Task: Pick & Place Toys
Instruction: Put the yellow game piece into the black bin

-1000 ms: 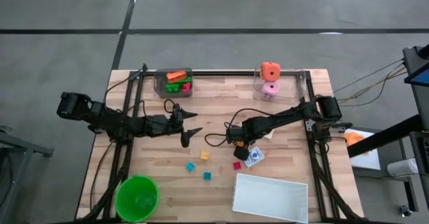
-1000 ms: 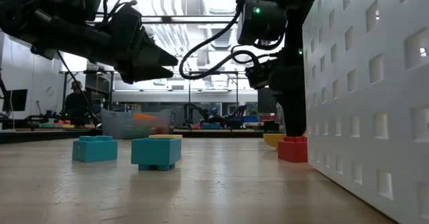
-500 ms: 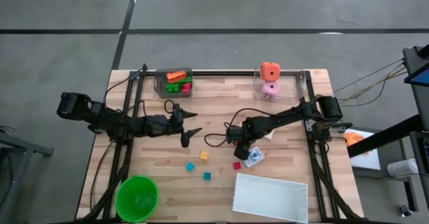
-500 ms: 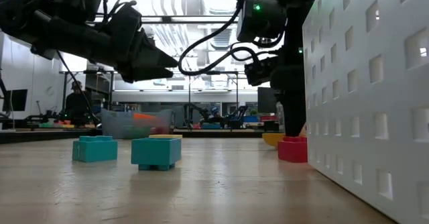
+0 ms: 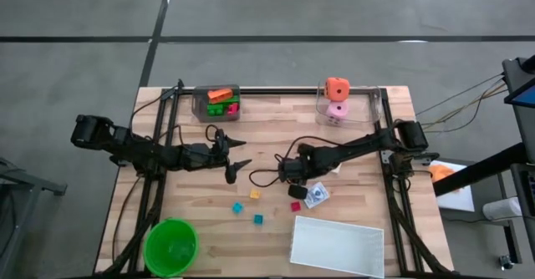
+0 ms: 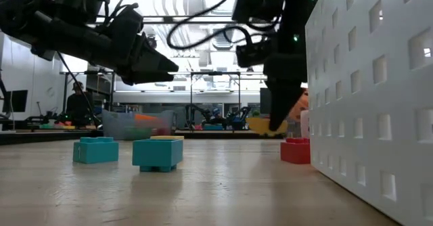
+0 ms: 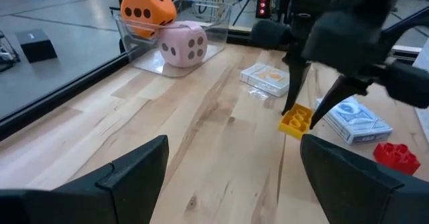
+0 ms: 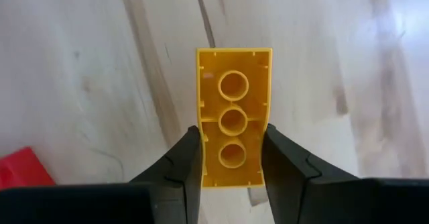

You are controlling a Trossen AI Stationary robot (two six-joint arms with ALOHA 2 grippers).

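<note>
My right gripper (image 5: 293, 185) hangs over the middle of the table, shut on a yellow brick (image 8: 233, 96). The brick (image 6: 260, 124) hangs a little above the boards. A red brick (image 5: 295, 205) and a printed card pack (image 5: 316, 197) lie just beside it on the near side. Two teal cubes (image 5: 237, 207) (image 5: 259, 219) and a small yellow cube (image 5: 254, 194) sit on the table to the left. My left gripper (image 5: 237, 167) waits open, level, left of the middle. My right gripper pinches the yellow brick by its two long sides (image 8: 201, 150) between its two fingers, at one end of the brick. The fingers (image 7: 295, 83) point steeply down. The brick sticks out past the fingertips, tilted and lifted clear of the table, its hollow underside toward the wrist camera.
A white tray (image 5: 338, 247) lies at the near right and a green bowl (image 5: 170, 246) at the near left. At the far edge a clear box (image 5: 217, 102) holds green and orange bricks. An orange die (image 5: 337, 88) and a pink die (image 5: 338, 110) stand in a clear tray there.
My right gripper has risen a little and rolled, taking the yellow brick with it. The brick lay on the table beside the red brick and now hangs tilted, clear of the boards. The red brick has stayed in place.
</note>
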